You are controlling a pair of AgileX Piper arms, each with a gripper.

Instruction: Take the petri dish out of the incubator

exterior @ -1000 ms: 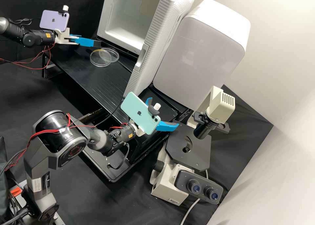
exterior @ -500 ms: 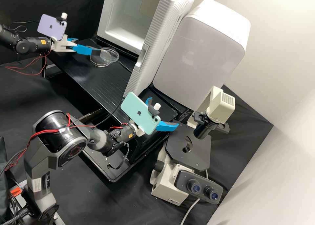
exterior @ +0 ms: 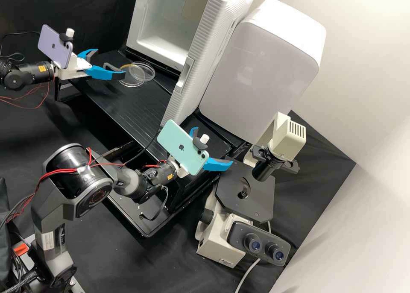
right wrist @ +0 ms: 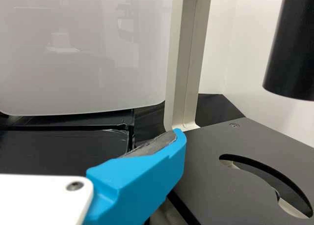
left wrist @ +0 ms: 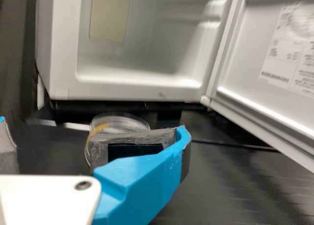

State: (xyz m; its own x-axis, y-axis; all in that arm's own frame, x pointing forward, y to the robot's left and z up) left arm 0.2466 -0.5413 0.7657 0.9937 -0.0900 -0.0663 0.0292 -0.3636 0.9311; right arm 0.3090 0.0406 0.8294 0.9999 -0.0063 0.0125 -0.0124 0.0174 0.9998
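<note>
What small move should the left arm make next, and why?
Probably draw the left gripper back a little from the petri dish. Its fingers are open and grip nothing, and the dish lies on the black bench in front of the open incubator, so it looks released.

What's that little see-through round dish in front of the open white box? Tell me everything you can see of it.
The petri dish is shallow, round and clear, plastic or glass, with a yellowish streak at one edge. It appears as two overlapping circles, perhaps a base and a lid slid aside. It lies flat on the black bench, just outside the open incubator. The left arm's jaws stand open beside it; whether a blue finger touches it I cannot tell.
</note>
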